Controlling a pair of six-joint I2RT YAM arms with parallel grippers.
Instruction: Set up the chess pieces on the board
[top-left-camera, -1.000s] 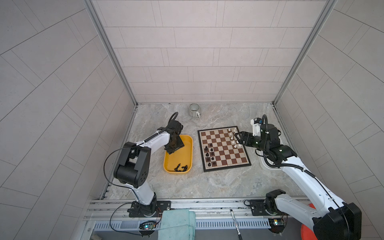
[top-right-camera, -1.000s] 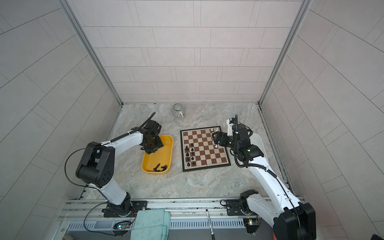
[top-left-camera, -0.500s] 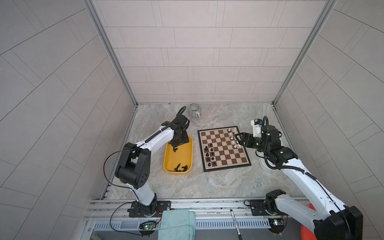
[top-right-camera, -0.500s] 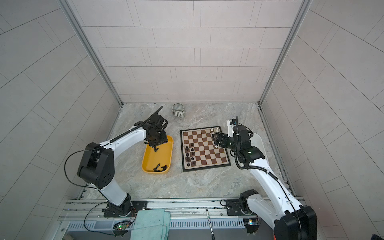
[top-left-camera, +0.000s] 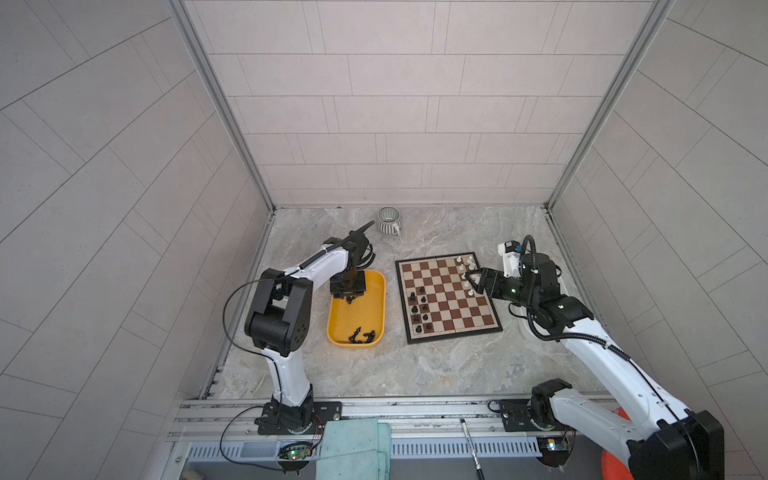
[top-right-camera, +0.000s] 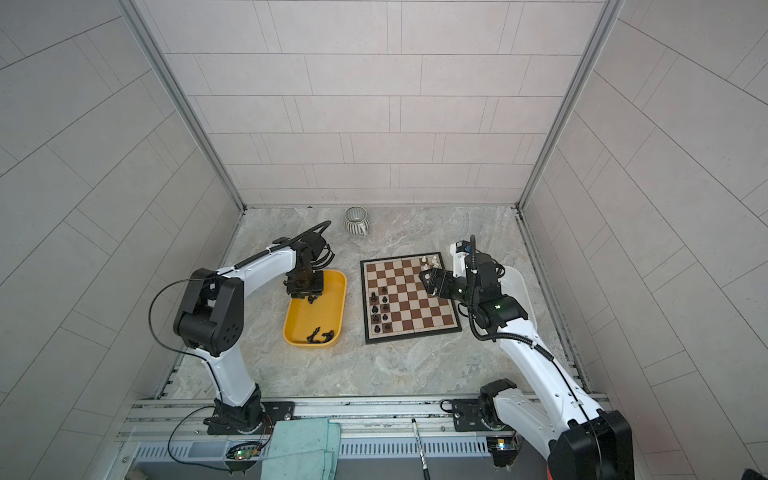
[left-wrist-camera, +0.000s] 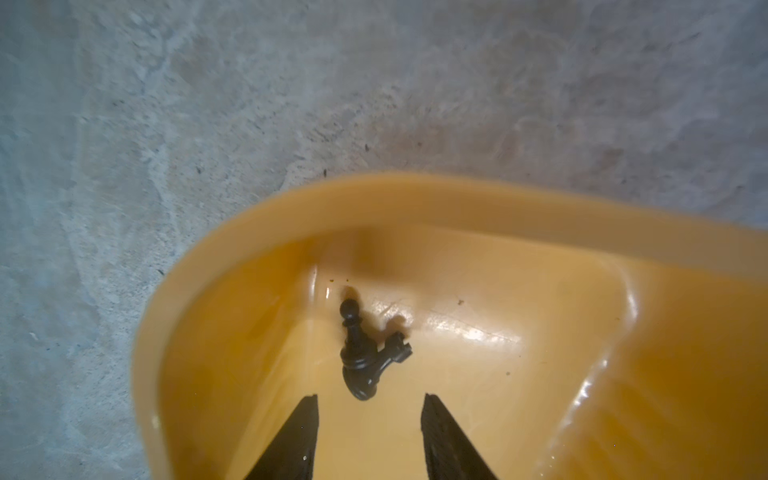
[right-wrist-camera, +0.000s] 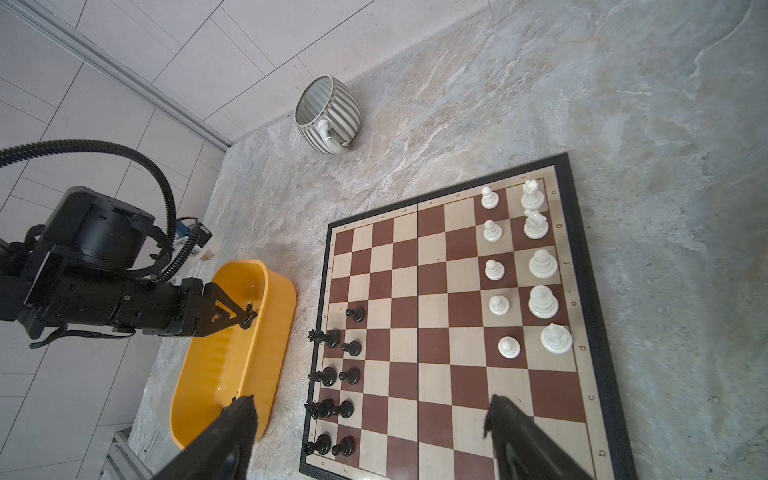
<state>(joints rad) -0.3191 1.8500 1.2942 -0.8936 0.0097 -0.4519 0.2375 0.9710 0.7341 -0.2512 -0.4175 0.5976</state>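
Top views show the board (top-left-camera: 457, 318) lying on the bench (top-left-camera: 415, 365), black chess pieces (top-left-camera: 424, 308) along its left side, white chess pieces (top-right-camera: 434, 262) toward its far right corner; the left pincer (top-left-camera: 348, 296) hangs low over the far end of a yellow tray (top-right-camera: 322, 318), the right pincer (top-left-camera: 472, 282) above the white ones; left wrist view shows the left pincer spread, two black pieces (left-wrist-camera: 355, 345) in the tray just beyond its tips, unpinched; right wrist view shows the right pincer spread wide above the board, holding nothing.
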